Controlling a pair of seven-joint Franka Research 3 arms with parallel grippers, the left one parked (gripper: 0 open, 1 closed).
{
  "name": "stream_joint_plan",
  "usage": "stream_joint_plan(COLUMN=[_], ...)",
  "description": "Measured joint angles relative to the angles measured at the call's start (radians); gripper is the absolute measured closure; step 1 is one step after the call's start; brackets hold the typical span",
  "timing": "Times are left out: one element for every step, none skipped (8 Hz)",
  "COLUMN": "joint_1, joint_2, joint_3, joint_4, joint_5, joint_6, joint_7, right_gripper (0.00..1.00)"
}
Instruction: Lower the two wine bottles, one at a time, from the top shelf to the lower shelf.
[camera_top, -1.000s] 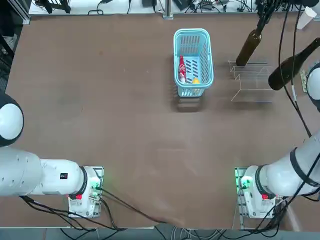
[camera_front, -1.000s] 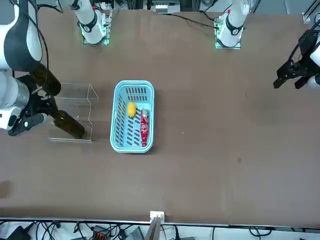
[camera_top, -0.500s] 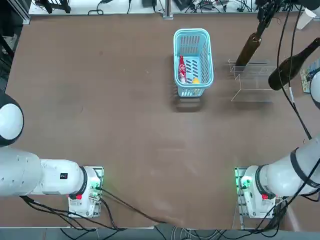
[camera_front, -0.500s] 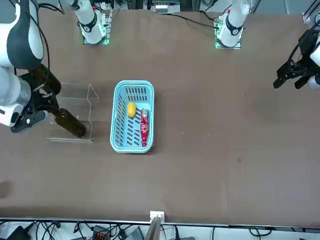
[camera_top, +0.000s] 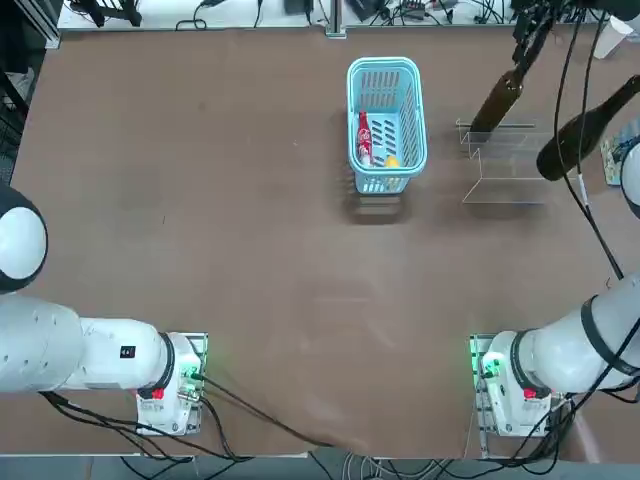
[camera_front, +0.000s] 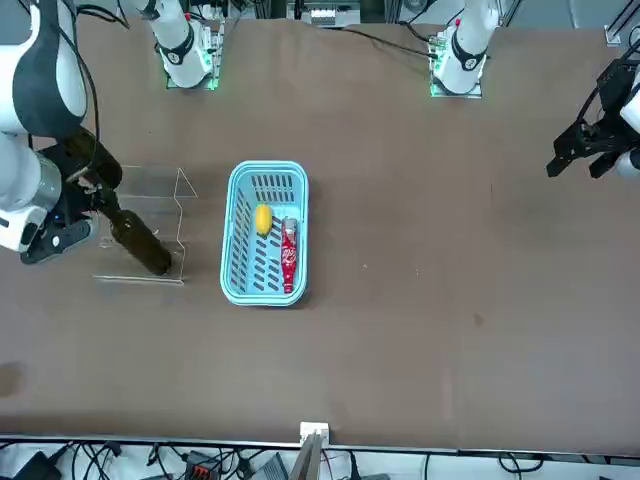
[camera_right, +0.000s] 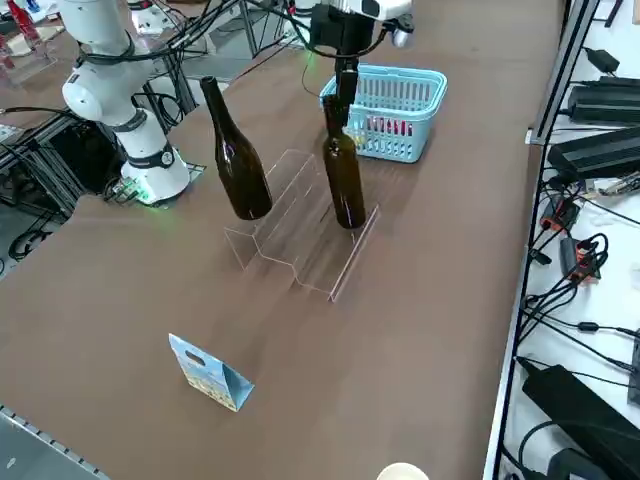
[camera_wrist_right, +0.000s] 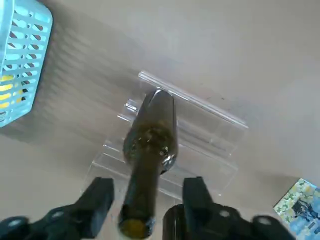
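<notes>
Looks half done: one bottle (camera_right: 345, 185) down on the stand's lower shelf (camera_right: 325, 264), other bottle (camera_right: 240, 172) to lower from its top shelf (camera_right: 290, 182). Tool (camera_wrist_right: 148, 192) open around the lowered bottle's neck.

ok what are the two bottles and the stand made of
Both wine bottles look like glossy dark glass, judging by their highlights and brown-green tint. The stand is clear and glossy with bright edges, probably acrylic, though possibly glass.

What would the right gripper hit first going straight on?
Probably the shoulder of the bottle on the stand: the right gripper is open around its neck. Exact depth unclear.
</notes>
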Motion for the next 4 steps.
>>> stream_joint_plan(joint_1=[0.0,0.0,0.0,0.0], joint_2=[-0.006,-0.011,-0.017,-0.025], joint_3=[0.0,0.0,0.0,0.0], joint_4=[0.0,0.003,0.017,0.038], joint_5=[0.0,0.0,-0.001,-0.001], joint_6=[0.0,0.0,0.001,-0.009], joint_7=[0.0,0.0,-0.001,-0.002], right_gripper=[0.01,0.0,0.0,0.0])
